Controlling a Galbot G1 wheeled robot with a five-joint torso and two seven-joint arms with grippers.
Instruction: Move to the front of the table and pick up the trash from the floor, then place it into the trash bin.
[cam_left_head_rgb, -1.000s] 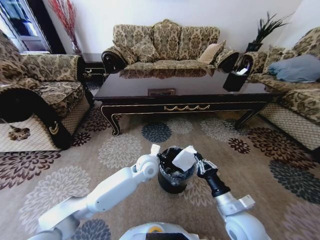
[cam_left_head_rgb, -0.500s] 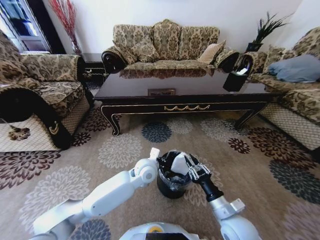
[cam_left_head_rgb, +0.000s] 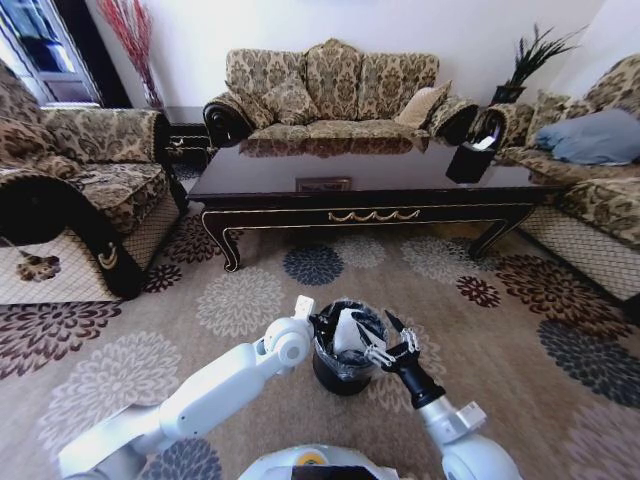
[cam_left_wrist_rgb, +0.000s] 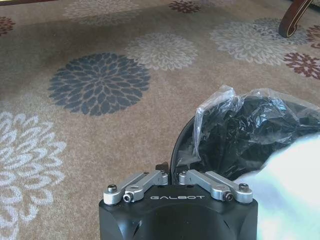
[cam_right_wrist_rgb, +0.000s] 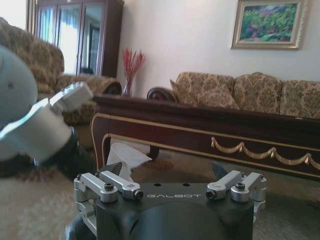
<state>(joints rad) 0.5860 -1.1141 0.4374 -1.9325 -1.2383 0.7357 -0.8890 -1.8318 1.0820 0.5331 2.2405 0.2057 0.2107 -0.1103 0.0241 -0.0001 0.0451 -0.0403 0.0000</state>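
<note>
On a flowered carpet (cam_left_head_rgb: 120, 300) in front of a long dark table (cam_left_head_rgb: 370, 185), a two-armed robot appears to be at the last step of its clean-up, dropping trash into a small black bin (cam_left_head_rgb: 340, 372). A crumpled white sheet (cam_left_head_rgb: 350, 333) stands in the bin's mouth, poking above the black liner and leaning toward the right gripper (cam_left_head_rgb: 385, 345), whose fingers are spread apart on the bin's right rim and seem to have let the sheet go, though whether a fingertip touches it cannot be told. The right forearm rises from the lower edge of the head view and slants up and left toward the bin. The left arm reaches across from the lower left, its wrist bent so that the left gripper (cam_left_head_rgb: 318, 325) sits at the bin's left rim; its own camera shows the linkages drawn together at the edge of the liner, but whether the fingers are pinching the bag or merely closed beside it cannot be told. Judged from here, the next move calls for lifting the right gripper clear without dragging the sheet back out
</note>
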